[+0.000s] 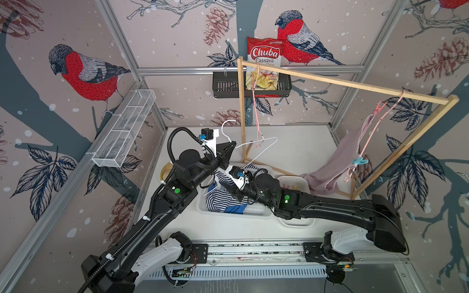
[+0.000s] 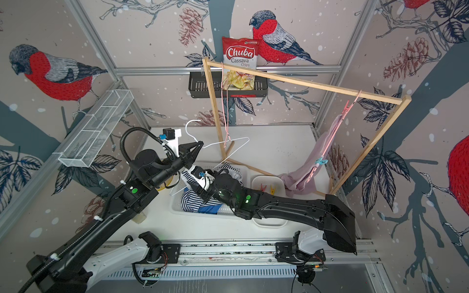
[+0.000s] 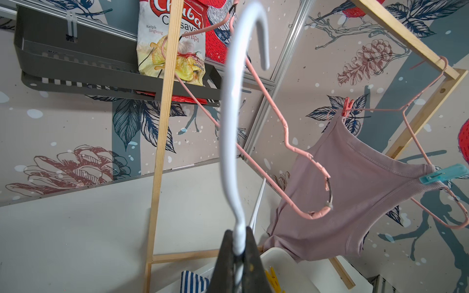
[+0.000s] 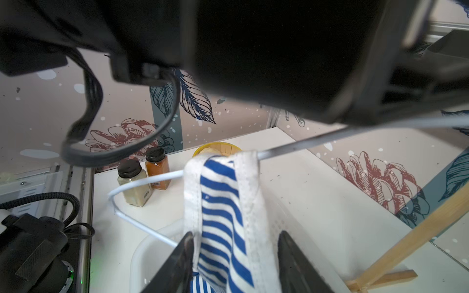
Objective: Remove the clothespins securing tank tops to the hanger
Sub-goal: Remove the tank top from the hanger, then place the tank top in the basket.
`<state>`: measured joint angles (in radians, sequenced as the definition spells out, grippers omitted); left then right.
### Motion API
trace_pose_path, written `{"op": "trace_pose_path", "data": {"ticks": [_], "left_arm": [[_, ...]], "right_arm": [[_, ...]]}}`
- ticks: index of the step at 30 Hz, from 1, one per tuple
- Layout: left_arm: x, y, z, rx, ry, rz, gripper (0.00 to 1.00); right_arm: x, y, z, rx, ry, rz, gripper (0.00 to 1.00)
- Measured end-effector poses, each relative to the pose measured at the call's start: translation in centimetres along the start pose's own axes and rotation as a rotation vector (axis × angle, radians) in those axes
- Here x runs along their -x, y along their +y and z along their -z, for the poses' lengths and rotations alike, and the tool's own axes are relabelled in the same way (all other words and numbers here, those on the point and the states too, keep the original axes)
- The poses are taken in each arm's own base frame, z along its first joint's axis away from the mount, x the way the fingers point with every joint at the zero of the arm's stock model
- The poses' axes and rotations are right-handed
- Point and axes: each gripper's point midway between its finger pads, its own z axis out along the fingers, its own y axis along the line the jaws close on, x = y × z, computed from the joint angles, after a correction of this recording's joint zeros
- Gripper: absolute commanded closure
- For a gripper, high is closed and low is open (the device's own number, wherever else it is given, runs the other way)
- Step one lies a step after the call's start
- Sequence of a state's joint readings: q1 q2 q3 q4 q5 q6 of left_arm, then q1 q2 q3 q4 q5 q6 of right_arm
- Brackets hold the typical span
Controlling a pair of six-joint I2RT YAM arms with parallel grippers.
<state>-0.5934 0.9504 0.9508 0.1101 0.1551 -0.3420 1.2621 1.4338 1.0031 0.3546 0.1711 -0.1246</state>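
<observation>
The left tool (image 3: pixel 238 250) is pressed together on the neck of the white hanger (image 3: pixel 231 126), holding it above the basket (image 1: pixel 253 215). One strap of the striped top (image 4: pixel 220 203) hangs over this hanger's wire. In the right wrist view the right tool (image 4: pixel 234 236) is spread around that strap: one finger touches the cloth, the other stands apart from it. No peg shows on the strap there. The rest of the striped top lies in the basket with the blue top (image 1: pixel 234 209).

Well apart from both tools, the mauve top (image 3: pixel 355 190) hangs from a pink hanger (image 3: pixel 375 109) on the rack (image 1: pixel 355 87), pinned by a red-pink peg (image 3: pixel 347 106) and a teal peg (image 3: pixel 441 173). A yellow peg (image 2: pixel 272 189) lies in the tray (image 2: pixel 266 176) beside the basket.
</observation>
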Motion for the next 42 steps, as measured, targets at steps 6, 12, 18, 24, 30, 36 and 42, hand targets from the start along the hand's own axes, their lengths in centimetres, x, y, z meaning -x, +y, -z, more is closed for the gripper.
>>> {"op": "trace_pose_path", "data": {"ticks": [6,12,18,24,30,36,42], "left_arm": [[0.1,0.0,-0.3,-0.005,-0.008,0.021,1.0],[0.6,0.2,-0.3,0.01,-0.033,0.022,1.0],[0.4,0.6,-0.6,0.026,-0.031,0.024,1.0],[0.8,1.1,-0.3,0.046,-0.085,0.044,1.0],[3.0,0.8,0.4,0.056,-0.153,0.035,1.0],[3.4,0.6,1.1,0.059,-0.156,0.011,1.0],[2.2,0.9,2.1,0.078,-0.12,-0.009,1.0]], "right_arm": [[-0.3,2.2,0.2,0.079,-0.003,-0.014,1.0],[0.0,4.0,0.7,0.116,-0.011,0.006,1.0],[1.5,7.9,1.3,0.238,-0.051,0.051,1.0],[1.0,11.7,0.2,0.366,-0.043,0.054,1.0],[-2.2,10.2,2.4,0.331,-0.002,-0.024,1.0],[-5.1,2.1,5.3,0.112,0.016,-0.195,1.0],[-7.7,-4.4,6.0,-0.059,0.034,-0.336,1.0]]}}
